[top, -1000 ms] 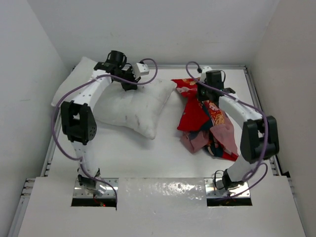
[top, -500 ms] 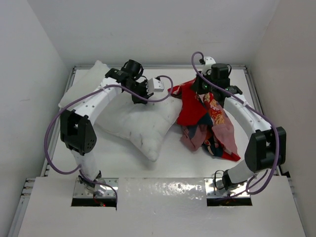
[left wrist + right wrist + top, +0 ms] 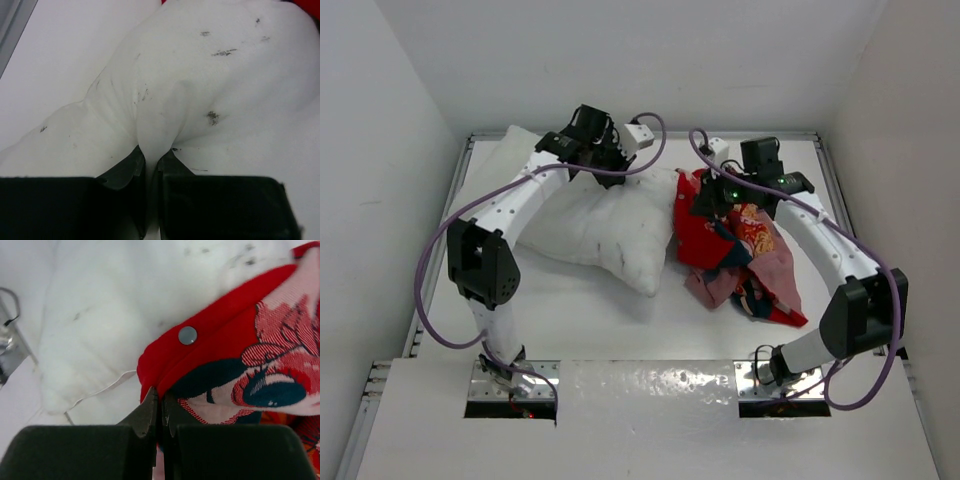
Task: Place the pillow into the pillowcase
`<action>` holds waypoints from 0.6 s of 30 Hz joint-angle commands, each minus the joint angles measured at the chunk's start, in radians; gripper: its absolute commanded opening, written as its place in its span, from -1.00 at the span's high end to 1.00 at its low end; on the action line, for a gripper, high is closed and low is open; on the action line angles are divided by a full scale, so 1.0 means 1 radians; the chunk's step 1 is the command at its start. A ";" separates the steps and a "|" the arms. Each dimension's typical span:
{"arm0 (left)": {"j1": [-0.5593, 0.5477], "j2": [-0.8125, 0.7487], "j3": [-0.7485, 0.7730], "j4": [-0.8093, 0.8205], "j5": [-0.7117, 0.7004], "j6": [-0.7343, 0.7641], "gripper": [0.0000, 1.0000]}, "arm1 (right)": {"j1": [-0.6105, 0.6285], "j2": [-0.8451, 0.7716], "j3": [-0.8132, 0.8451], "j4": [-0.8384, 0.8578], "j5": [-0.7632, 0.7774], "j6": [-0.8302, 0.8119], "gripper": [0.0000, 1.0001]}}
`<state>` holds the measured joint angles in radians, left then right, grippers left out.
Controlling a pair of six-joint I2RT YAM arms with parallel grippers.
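The white pillow [image 3: 588,218] lies at the back left of the table, and its right corner touches the pillowcase [image 3: 735,250]. My left gripper [image 3: 612,168] is over the pillow's far edge, shut on a pinched fold of its cover [image 3: 151,157]. Dark specks mark the pillow [image 3: 225,75] in the left wrist view. The red pillowcase is bunched up right of centre, pale pink showing at its near end. My right gripper [image 3: 705,200] is at its left edge, shut on the red hem [image 3: 161,397] just below a grey snap [image 3: 187,335]. The pillow [image 3: 110,305] lies right behind that hem.
White walls enclose the table on the left, back and right. A metal rim [image 3: 468,160] runs along the left side and another along the right [image 3: 830,170]. The arm bases stand on metal plates [image 3: 515,385] at the near edge. Purple cables loop off both arms.
My left gripper has lifted the pillow's far edge higher and slightly to the right. My right gripper has moved left with the pillowcase's edge toward the pillow.
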<state>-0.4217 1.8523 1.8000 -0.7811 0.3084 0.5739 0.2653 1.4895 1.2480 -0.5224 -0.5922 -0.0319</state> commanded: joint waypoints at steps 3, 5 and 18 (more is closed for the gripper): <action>0.012 -0.015 0.068 0.215 0.004 -0.186 1.00 | 0.002 0.020 0.151 -0.255 -0.353 -0.137 1.00; 0.002 0.002 0.070 0.241 0.046 -0.216 1.00 | 0.003 0.058 0.197 -0.249 -0.391 -0.099 1.00; -0.005 0.168 0.075 0.478 -0.212 -0.306 0.04 | -0.155 0.143 0.208 -0.017 0.240 0.254 -0.98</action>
<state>-0.4423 2.0472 1.8225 -0.4011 0.1802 0.2710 0.1234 1.7023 1.3952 -0.4797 -0.6182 0.2054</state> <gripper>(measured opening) 0.439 0.986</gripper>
